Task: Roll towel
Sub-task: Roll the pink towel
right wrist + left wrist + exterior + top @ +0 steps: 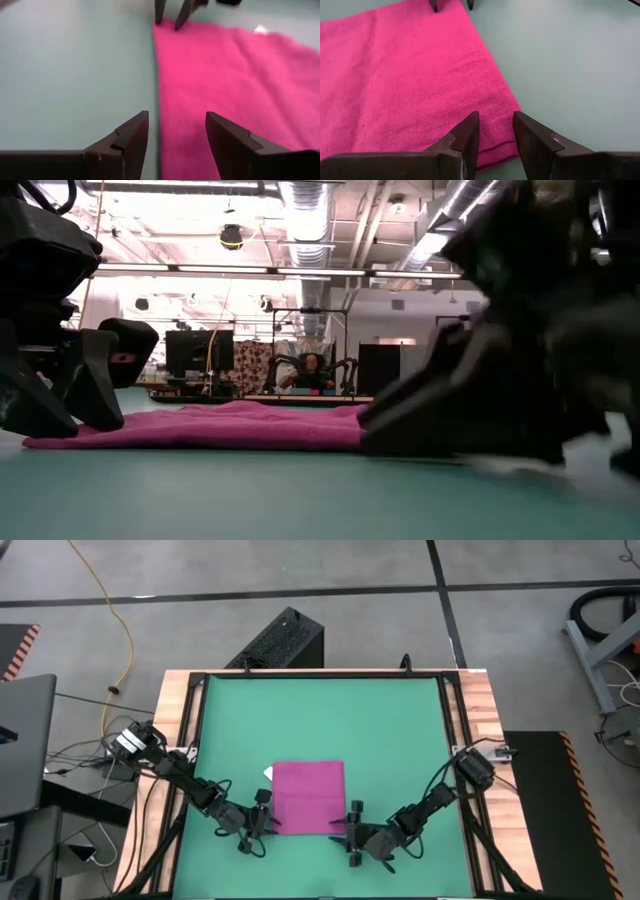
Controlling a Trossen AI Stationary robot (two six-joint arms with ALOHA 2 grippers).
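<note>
Woven cloth towel [307, 797], matt mat [320, 720]

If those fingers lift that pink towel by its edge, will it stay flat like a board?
Probably not. The towel lies thin and flat on the green table, so it would likely droop. Its woven surface looks grippy, not slippery. It seems light.

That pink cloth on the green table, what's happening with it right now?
The small magenta-purple soft towel lies flat and unrolled on the green table mat, its white tag at the edge on the left arm's side. Both robot arms are down at its near edge: the left hand is open over the near left corner, and the right hand is open at the near right corner, straddling the cloth's edge. Neither hand holds the towel yet.
</note>
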